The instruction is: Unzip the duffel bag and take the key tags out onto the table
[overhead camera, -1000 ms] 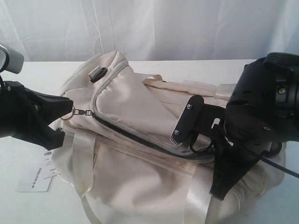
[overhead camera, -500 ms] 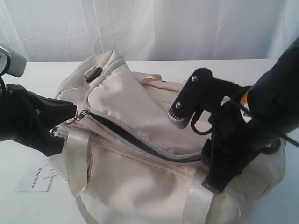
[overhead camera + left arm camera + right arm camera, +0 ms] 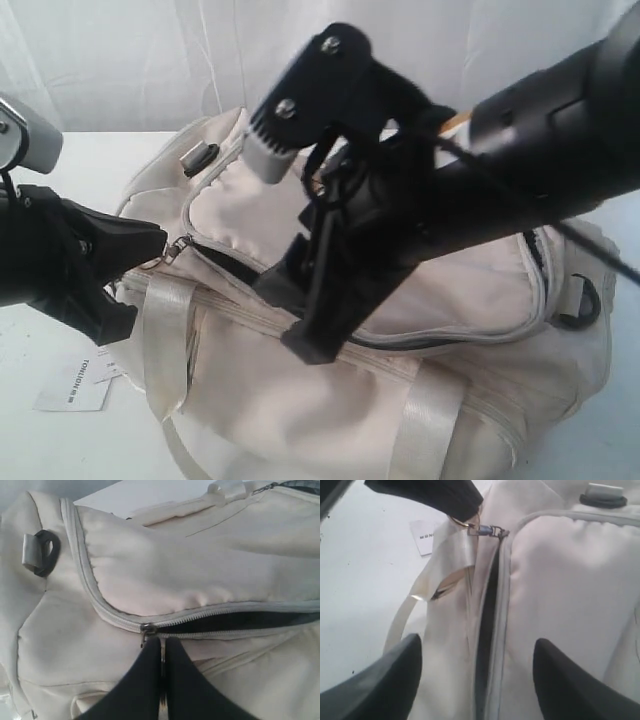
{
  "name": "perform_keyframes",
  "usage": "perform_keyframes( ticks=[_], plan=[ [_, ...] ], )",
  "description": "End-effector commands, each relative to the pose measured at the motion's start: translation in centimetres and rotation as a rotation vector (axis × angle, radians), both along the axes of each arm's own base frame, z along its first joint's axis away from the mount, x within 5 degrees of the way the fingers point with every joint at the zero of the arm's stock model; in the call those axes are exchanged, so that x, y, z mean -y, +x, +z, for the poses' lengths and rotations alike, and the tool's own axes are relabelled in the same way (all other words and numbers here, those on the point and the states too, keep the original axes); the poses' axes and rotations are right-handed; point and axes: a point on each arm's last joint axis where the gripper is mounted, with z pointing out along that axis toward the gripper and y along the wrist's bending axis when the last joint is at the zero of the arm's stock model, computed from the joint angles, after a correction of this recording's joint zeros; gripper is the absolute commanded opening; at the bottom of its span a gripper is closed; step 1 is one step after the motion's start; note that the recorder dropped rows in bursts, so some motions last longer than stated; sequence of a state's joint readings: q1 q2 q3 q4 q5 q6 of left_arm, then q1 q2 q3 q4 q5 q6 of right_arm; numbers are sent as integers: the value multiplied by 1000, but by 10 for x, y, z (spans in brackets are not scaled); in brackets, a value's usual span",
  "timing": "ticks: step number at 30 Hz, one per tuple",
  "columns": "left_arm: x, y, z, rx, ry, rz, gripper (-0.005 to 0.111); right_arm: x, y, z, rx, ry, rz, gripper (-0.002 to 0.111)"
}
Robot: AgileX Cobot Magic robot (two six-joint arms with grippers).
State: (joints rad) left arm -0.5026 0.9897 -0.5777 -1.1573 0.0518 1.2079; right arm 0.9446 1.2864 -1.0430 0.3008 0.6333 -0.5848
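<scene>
**A:** What takes up most of the exterior view?

**B:** The white surface [image 3: 90, 160], across the back and the lower left. The cream duffel bag [image 3: 480, 290] lies on it and fills the middle and right of the frame.

**A:** And the arms?

**B:** The right gripper [image 3: 477, 642] hangs over the bag at centre frame. Its jaws are spread wide with nothing between them. The left gripper [image 3: 161, 647] comes in from the left edge, jaws pinched shut on the zipper pull [image 3: 487, 530] at the bag's left end.

**A:** How far along is the zip?

**B:** A long dark slot [image 3: 240, 622] runs from the pull toward the right of the frame. I'd judge the unzipping only part done, and bringing the right gripper to the pull is the step in hand.

**A:** Where are the key tags?

**B:** No view shows them. The slot shows only dark lining, so they are probably inside the bag.

**A:** What does the next move need?

**B:** The slot is narrow. The right jaws should go to the pull beside the left gripper, while the left keeps the pull taut. The white paper label [image 3: 75, 380] at lower left isn't the target.
</scene>
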Motion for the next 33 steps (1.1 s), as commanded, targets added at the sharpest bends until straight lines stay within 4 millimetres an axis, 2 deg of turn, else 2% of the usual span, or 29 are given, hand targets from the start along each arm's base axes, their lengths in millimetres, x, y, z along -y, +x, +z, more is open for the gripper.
perform_keyframes(
  ticks=[1,5,13,17,27,33],
  plan=[
    [-1,-1,4,8,-18,8,0,-34,7,-22,36,27,26,60],
    [-1,-1,4,9,-16,7,0,-53,16,-34,86,5,39,60],
    [-5,1,4,5,-16,21,0,-74,31,-55,80,0,0,59],
    [-9,3,3,-8,-15,23,0,-78,34,-66,68,-18,-12,48],
    [-14,8,3,-8,2,38,0,-77,33,-68,42,-30,-17,0],
    [-7,27,10,4,39,25,0,-74,30,-72,-13,-79,-19,0]
  ],
)
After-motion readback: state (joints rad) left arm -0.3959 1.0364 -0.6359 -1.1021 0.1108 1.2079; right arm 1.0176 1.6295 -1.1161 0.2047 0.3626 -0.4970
